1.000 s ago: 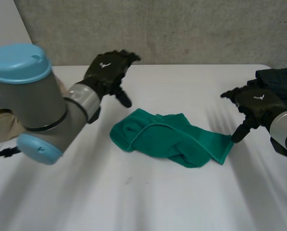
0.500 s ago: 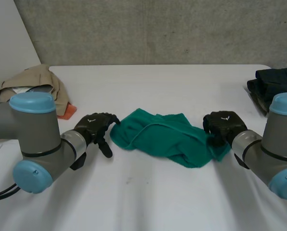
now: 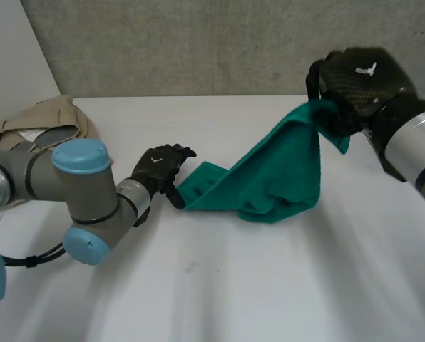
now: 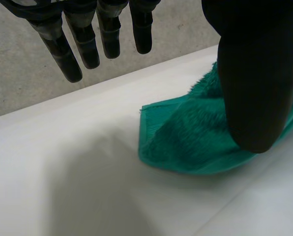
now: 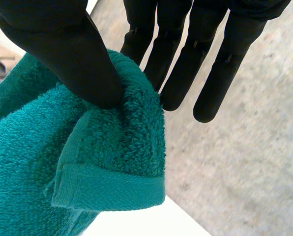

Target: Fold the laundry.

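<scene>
Fingers (image 5: 178, 73) and thumb of the right hand (image 3: 355, 75) pinch one corner of a green towel (image 3: 277, 178), holding it up above the white table (image 3: 234, 285). The left hand (image 3: 159, 167) has its fingers (image 4: 107, 34) straight and spread, clear of the cloth, and its thumb lies over the towel's low end. The thumb hides part of that end, so we cannot tell whether it presses down. A heap of beige clothes (image 3: 52, 121) at the table's 9 o'clock edge is partly covered by the left arm (image 3: 77, 189). From the head view the towel's long axis runs from its low end at 8 o'clock up to the lifted corner at 2 o'clock, and its lower half rests bunched on the table. It is thick, looped terry with a flat stitched hem, draped into a rough triangle.
</scene>
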`<action>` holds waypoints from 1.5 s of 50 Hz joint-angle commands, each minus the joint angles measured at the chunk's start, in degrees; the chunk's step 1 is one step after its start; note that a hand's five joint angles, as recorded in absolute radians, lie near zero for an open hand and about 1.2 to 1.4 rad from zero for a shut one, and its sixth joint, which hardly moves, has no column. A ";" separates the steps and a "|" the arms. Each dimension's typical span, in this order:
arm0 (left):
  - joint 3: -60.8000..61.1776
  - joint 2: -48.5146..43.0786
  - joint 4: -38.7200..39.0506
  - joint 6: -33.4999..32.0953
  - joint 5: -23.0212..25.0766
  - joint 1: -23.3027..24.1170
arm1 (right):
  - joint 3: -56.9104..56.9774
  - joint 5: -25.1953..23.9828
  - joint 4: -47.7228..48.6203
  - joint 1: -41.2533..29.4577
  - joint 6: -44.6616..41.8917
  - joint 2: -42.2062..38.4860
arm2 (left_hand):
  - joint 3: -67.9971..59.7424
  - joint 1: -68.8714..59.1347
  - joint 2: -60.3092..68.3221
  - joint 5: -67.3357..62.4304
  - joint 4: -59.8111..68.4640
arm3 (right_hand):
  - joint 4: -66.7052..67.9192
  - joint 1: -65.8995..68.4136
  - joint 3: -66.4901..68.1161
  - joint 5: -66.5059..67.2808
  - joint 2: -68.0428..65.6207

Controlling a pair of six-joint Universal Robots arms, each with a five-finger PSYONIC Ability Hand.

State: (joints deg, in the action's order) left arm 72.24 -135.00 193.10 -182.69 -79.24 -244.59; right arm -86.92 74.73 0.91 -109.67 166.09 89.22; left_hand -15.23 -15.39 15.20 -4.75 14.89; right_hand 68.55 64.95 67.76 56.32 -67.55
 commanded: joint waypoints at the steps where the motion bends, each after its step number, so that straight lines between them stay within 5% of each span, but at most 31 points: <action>1: -2.63 -2.46 -0.71 0.14 -0.12 0.86 | 0.87 -0.02 -0.20 0.60 0.99 5.61 | -23.69 -23.53 23.71 -24.17 24.03 | 11.45 15.05 12.24 13.68 -12.45; 3: -2.63 -2.29 -0.88 0.58 -0.21 1.22 | 0.96 -0.37 -0.29 0.69 1.07 5.79 | -45.31 -45.15 45.33 -45.78 45.64 | 11.45 15.05 12.24 13.68 -12.45; 7: -1.15 -1.33 -1.50 0.67 -0.21 2.00 | 0.87 -0.64 -0.47 1.13 1.16 5.71 | -64.70 -64.54 64.72 -65.18 65.04 | 11.45 15.05 12.24 13.68 -12.45; 12: 2.11 5.08 -2.38 1.11 -0.30 1.92 | -0.18 -0.73 -0.47 1.48 1.07 4.83 | -64.77 -64.61 64.80 -65.25 65.11 | 11.45 15.05 12.24 13.68 -12.45; 21: 12.48 16.69 -2.38 0.85 0.05 -1.68 | 0.96 -0.55 -0.47 0.86 1.16 3.16 | -5.61 -5.45 5.64 -6.09 5.95 | 11.45 15.05 12.24 13.68 -12.45; 33: 16.62 14.33 -1.41 0.84 0.49 -1.42 | 3.60 -0.20 -1.26 0.51 2.65 3.77 | -0.87 -0.71 0.90 -1.35 1.21 | 11.45 15.05 12.24 13.68 -12.45; 45: 2.65 1.15 -0.53 1.46 0.14 2.88 | 4.65 -0.02 -4.16 -0.54 3.10 7.46 | 0.31 0.47 -0.28 -0.17 0.03 | 11.45 15.05 12.24 13.68 -12.45; 51: -3.68 -4.13 -0.45 6.81 -0.12 3.77 | 5.26 0.06 -4.86 -0.45 4.41 9.04 | -15.12 -14.96 15.14 -15.59 15.45 | 11.45 15.05 12.24 13.68 -12.45; 52: -4.30 -4.57 -0.45 7.78 -0.21 3.85 | 5.44 0.06 -5.04 -0.37 4.59 9.13 | -23.66 -23.50 23.69 -24.14 24.00 | 11.45 15.05 12.24 13.68 -12.45; 54: -5.09 -5.10 -0.18 9.37 -0.91 3.77 | 5.53 0.06 -4.95 -0.02 4.59 9.22 | -61.46 -61.30 61.49 -61.94 61.80 | 11.45 15.05 12.24 13.68 -12.45; 55: -5.18 -4.84 -0.09 9.63 -1.44 3.68 | 5.53 -0.11 -4.95 0.51 4.50 9.05 | -64.74 -64.58 64.76 -65.22 65.08 | 11.45 15.05 12.24 13.68 -12.45; 62: -0.45 7.44 -0.01 9.55 -9.97 0.52 | 5.44 -0.99 -5.39 2.44 3.62 7.99 | -64.77 -64.61 64.80 -65.25 65.11 | 11.45 15.05 12.24 13.68 -12.45; 67: 7.03 21.42 -0.18 9.28 -6.81 -4.23 | 5.62 -1.25 -6.61 10.51 -1.80 3.44 | -64.77 -64.61 64.80 -65.25 65.11 | 11.45 15.05 12.24 13.68 -12.45; 75: 16.52 37.25 -0.80 4.63 2.42 -5.81 | 5.62 -0.64 -9.87 13.17 -14.82 -3.69 | -64.77 -64.61 64.80 -65.25 65.11 | 11.45 15.05 12.24 13.68 -12.45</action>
State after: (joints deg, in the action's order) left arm 82.45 -107.38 192.70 -174.20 -83.07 -249.49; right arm -81.35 73.51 -6.57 -97.99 160.68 90.92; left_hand -68.05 -66.69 68.47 -55.31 68.47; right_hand 68.68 64.95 68.21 56.31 -67.55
